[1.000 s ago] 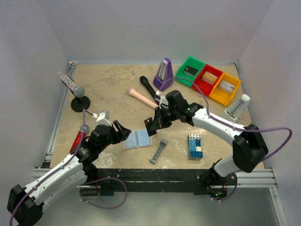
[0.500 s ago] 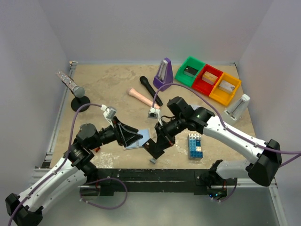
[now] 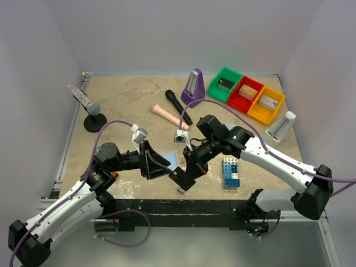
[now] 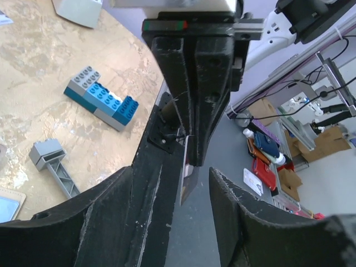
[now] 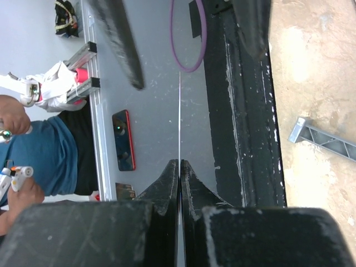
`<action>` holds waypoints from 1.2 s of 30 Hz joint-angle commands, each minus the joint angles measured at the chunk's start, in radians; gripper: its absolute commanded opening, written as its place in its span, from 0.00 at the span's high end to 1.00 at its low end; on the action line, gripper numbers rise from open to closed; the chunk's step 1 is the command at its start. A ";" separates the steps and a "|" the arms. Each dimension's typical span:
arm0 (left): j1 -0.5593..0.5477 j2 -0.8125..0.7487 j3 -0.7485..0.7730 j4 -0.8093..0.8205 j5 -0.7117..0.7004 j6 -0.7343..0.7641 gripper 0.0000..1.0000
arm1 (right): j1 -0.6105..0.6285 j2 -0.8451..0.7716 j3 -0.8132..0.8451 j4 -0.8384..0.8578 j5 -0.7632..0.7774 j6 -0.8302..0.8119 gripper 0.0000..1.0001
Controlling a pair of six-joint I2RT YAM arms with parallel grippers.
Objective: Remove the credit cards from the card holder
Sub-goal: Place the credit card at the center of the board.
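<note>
- Step: extraction of one card, apparently mid hand-off. The right gripper (image 3: 179, 179) is pinched tight on a thin credit card (image 4: 188, 181), held edge-on above the near edge of the table (image 3: 122, 105), about mid-width.
- The card looks dark. The right wrist view shows it only as a hairline, so I can't confirm the exact colour.
- The left gripper (image 3: 166, 169) has its fingers spread and grips nothing. It points at the right gripper, and the free end of the card sits in the gap between its fingers without touching either, as far as the left wrist view shows.
- The card holder (image 3: 171, 160) lies flat on the table close to the near edge, under and between the two grippers. Only a strip of light blue shows, so I can't tell whether more cards are inside.
- Nearby are a grey bar piece (image 5: 325, 142) just right of the holder by the near edge, and a toy brick stack (image 3: 231, 171) further right. Both are clear of the hand-off.
- Next, my read: either the left closes on the exposed card end before the right lets go, or the right sets the card down on bare table.
- Hand-off needs: the card centred between the left fingers, then the right releases only once the left is clamped.
- Risk: a thin card gripped by its edge can twist or slip off the near edge of the table.
</note>
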 commanded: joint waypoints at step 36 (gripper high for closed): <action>-0.054 0.106 0.006 0.031 -0.333 -0.028 1.00 | -0.205 -0.212 0.036 -0.040 0.480 0.214 0.42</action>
